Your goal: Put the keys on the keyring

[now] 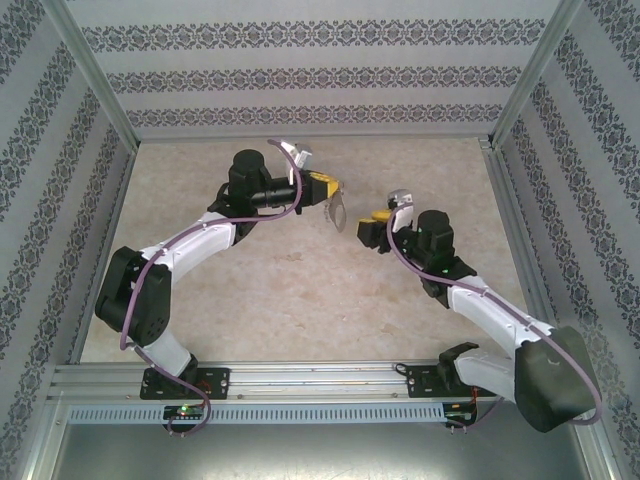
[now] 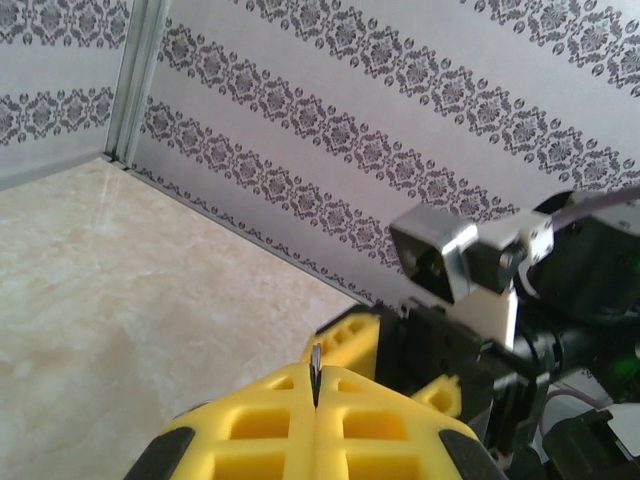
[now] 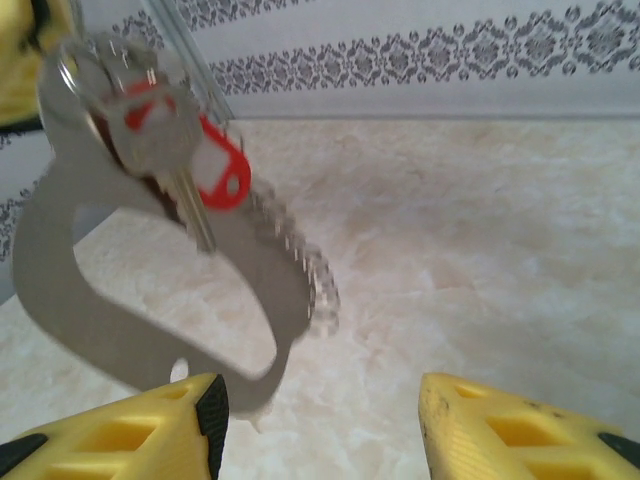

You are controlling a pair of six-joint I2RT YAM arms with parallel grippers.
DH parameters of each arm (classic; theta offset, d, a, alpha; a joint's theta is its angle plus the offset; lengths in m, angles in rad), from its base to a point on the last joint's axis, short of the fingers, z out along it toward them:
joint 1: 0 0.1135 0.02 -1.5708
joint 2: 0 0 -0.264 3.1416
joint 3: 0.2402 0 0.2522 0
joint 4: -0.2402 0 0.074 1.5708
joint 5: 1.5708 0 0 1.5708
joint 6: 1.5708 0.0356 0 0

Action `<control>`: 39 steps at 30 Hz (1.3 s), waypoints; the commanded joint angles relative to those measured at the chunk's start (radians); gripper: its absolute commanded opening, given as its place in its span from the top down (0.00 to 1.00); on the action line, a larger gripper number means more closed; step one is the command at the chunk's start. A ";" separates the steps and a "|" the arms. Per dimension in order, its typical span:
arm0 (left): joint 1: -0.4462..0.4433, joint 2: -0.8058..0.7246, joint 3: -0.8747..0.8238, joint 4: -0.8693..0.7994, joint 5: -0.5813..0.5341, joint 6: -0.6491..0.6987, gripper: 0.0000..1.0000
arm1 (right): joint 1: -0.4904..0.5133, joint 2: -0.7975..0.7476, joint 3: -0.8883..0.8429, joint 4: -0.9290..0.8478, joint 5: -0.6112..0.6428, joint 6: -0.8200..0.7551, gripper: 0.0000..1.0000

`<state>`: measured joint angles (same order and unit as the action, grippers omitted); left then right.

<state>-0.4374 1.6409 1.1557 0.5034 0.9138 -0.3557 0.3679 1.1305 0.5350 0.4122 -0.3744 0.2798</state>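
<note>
My left gripper [image 1: 333, 197] is held above the middle of the table, shut on the keyring [image 1: 339, 213], a flat grey loop hanging from its yellow fingers. In the left wrist view only the loop's thin edge [image 2: 316, 360] shows, pinched at the tips of that gripper [image 2: 316, 385]. The right wrist view has the keyring [image 3: 50, 300] close up at the left, with a row of small clips [image 3: 300, 260] along one edge. A silver key [image 3: 215, 170] with a red tag behind it hangs against its upper part. My right gripper [image 3: 320, 430] is open just below the loop, holding nothing, and faces the left one [image 1: 372, 228].
The beige marbled table [image 1: 300, 290] is boxed in by patterned walls [image 1: 300, 80] at the back and both sides, with metal posts in the corners. An aluminium rail [image 1: 300, 375] carrying both arm bases runs along the near edge.
</note>
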 commanded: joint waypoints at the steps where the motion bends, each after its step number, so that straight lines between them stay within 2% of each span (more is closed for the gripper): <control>1: 0.010 -0.026 -0.006 0.107 -0.001 -0.043 1.00 | 0.031 0.011 -0.022 0.079 0.034 0.020 0.47; 14: 0.013 -0.016 0.007 0.152 0.035 -0.090 1.00 | 0.075 -0.023 -0.066 0.123 0.068 0.030 0.47; 25: 0.013 -0.008 -0.003 0.189 0.080 -0.124 1.00 | 0.092 0.016 0.023 0.135 0.068 0.026 0.48; 39: 0.013 0.017 -0.014 0.303 0.119 -0.212 1.00 | 0.176 0.140 0.164 0.151 0.054 0.004 0.49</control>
<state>-0.4362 1.6470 1.1442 0.7113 1.0061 -0.5396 0.5285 1.2514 0.6605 0.5289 -0.3141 0.2920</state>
